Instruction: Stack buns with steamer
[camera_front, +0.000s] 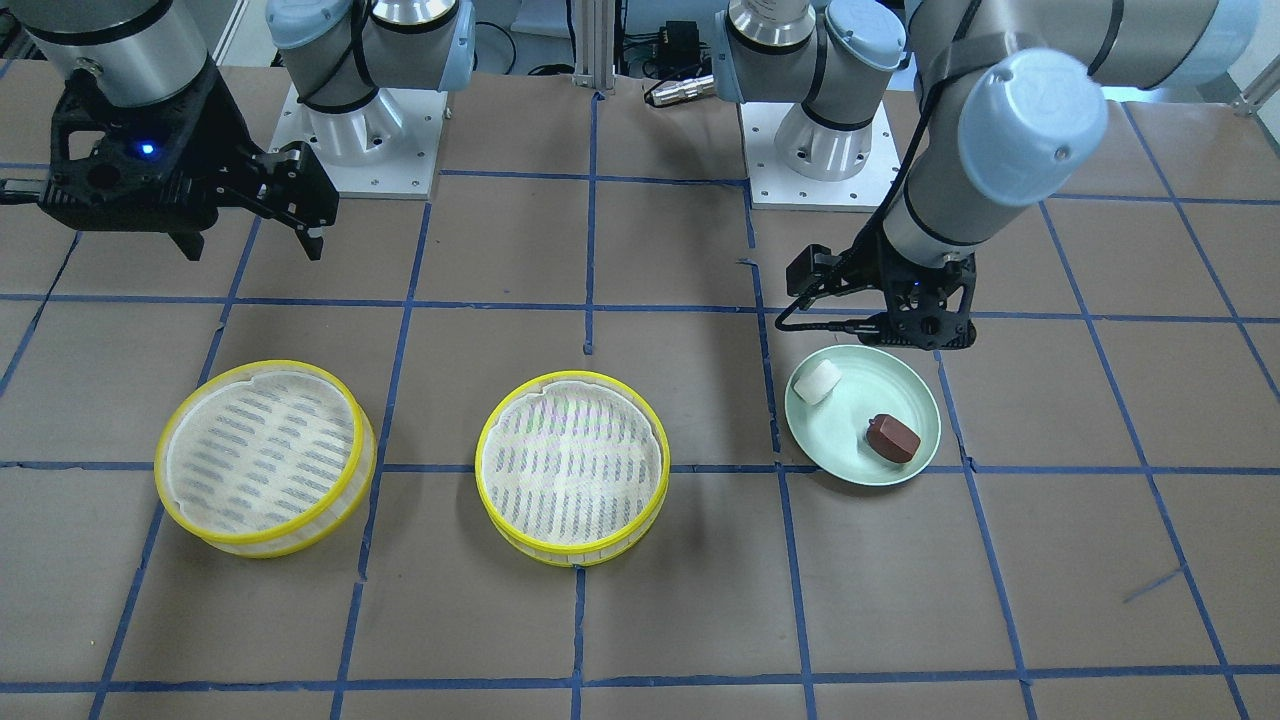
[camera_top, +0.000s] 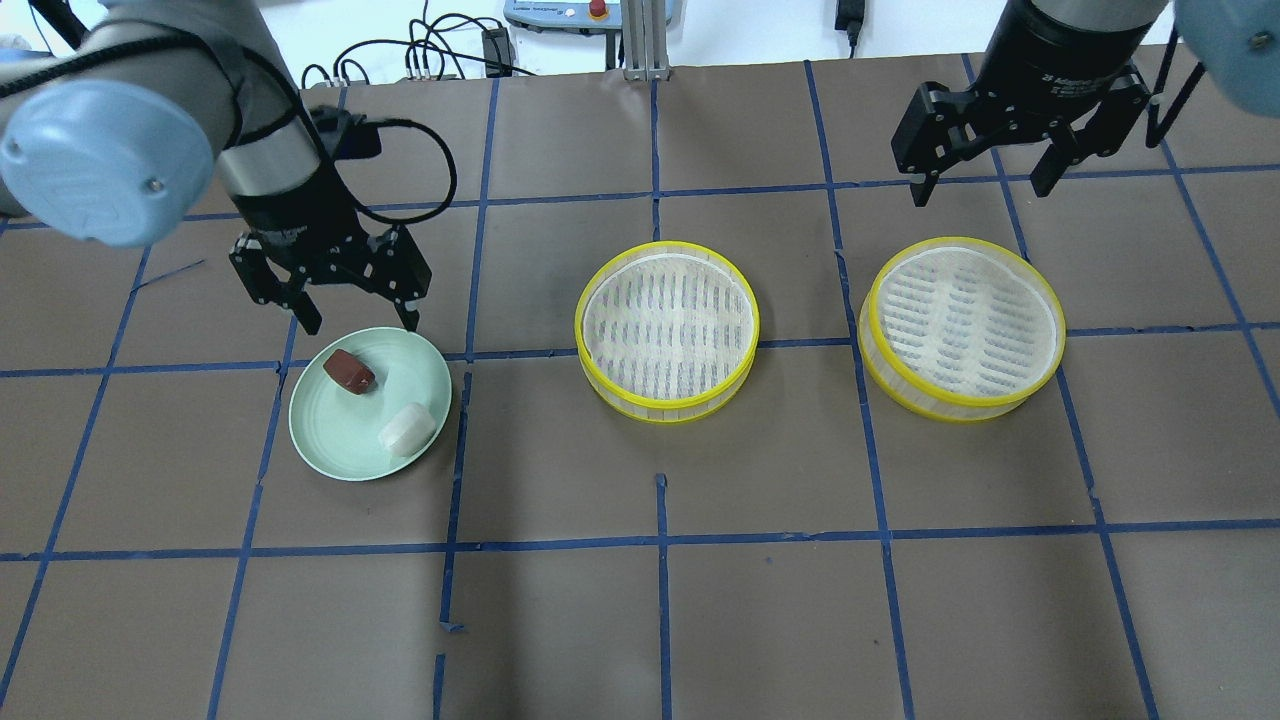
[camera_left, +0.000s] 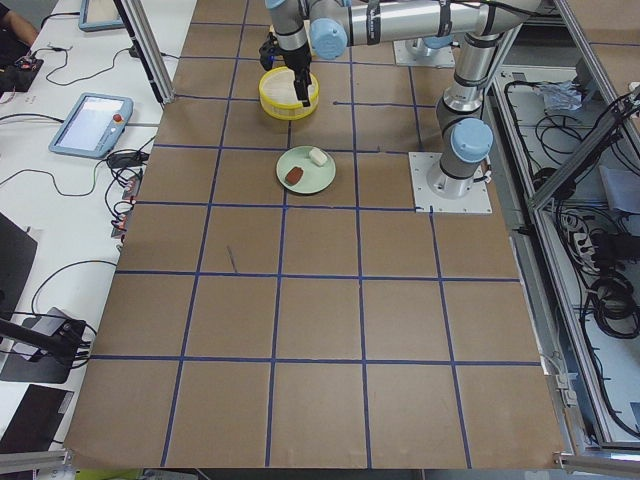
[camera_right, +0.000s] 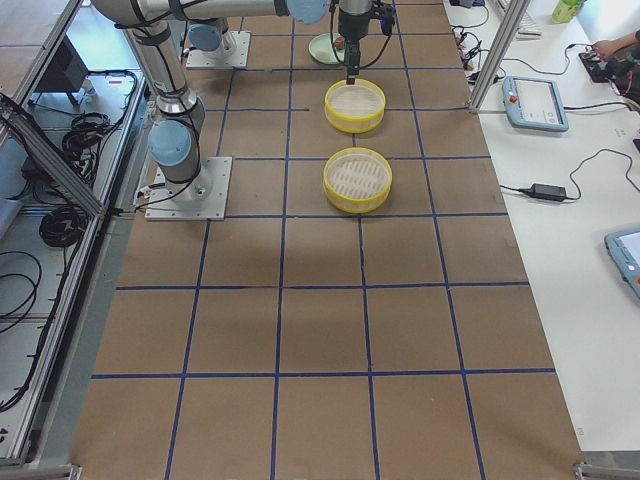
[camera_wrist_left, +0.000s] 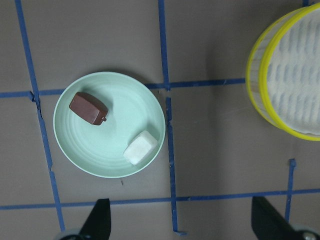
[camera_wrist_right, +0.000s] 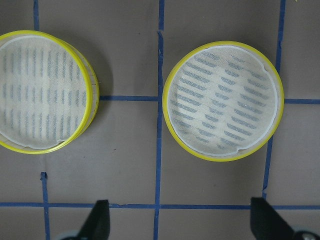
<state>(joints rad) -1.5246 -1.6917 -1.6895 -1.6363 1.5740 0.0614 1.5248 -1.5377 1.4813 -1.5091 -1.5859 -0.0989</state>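
Observation:
A white bun and a reddish-brown bun lie on a green plate; both also show in the left wrist view, white bun and brown bun. Two yellow-rimmed steamer trays stand on the table, one in the middle and one to the right. My left gripper is open and empty, above the plate's far edge. My right gripper is open and empty, above the table behind the right steamer tray.
The table is brown with blue tape grid lines. The arm bases stand at the robot's side. Cables and a pendant lie beyond the far edge. Tablets sit on a side bench.

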